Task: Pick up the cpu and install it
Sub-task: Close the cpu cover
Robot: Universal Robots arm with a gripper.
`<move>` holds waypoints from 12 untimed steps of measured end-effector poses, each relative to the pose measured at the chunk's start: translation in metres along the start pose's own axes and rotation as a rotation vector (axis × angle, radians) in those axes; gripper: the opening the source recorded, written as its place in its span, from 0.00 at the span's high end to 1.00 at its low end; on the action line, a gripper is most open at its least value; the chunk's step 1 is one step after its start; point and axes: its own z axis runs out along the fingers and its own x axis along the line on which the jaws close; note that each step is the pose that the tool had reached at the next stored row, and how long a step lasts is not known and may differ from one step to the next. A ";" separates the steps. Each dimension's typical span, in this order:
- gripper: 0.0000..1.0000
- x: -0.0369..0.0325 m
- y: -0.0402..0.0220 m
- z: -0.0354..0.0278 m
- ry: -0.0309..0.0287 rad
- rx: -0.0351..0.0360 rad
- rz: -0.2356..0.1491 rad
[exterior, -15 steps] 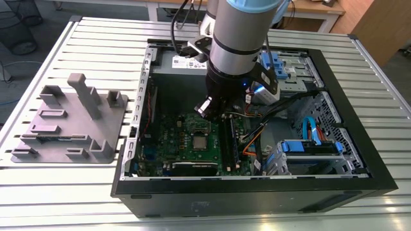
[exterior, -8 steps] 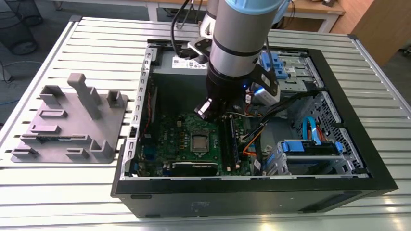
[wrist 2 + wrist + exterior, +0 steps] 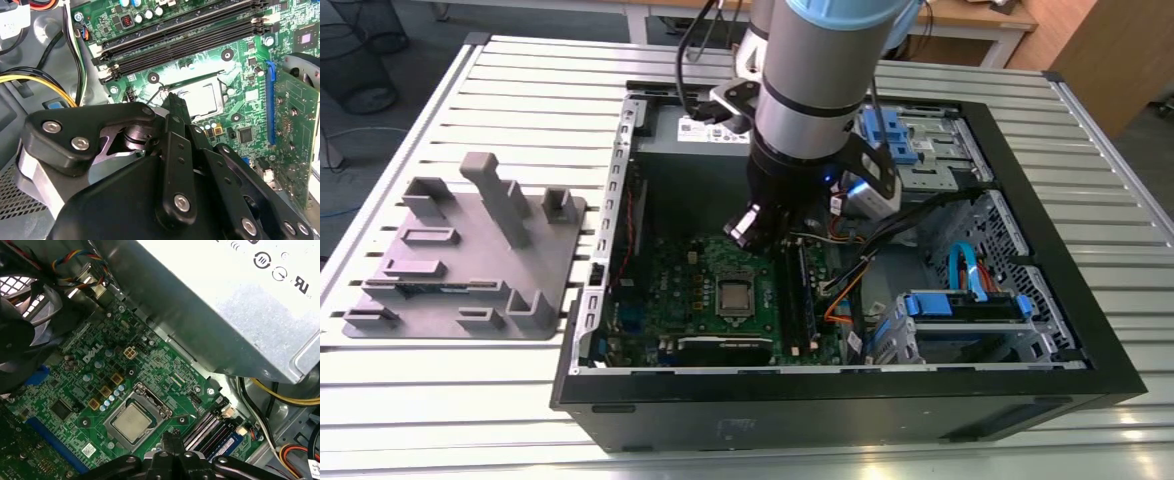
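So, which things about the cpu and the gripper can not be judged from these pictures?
- Whether the cpu is locked in its socket: the retention frame's state is too small to read in the exterior view.
- In the second wrist view, the gripper body hides part of the cpu.
- Whether the motherboard lies wholly under the arm's reach: the arm covers part in the exterior view.
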 end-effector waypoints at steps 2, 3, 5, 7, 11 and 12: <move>0.89 -0.0020 0.0022 0.0009 0.0066 0.0075 0.000; 0.89 -0.0029 0.0032 0.0016 0.0126 0.0142 0.001; 0.89 -0.0036 0.0050 0.0031 0.0261 0.0294 0.001; 0.89 -0.0031 0.0069 0.0041 0.0411 0.0460 0.002; 0.89 -0.0022 0.0085 0.0054 0.0554 0.0620 0.003; 0.89 -0.0018 0.0088 0.0055 0.0553 0.0620 0.003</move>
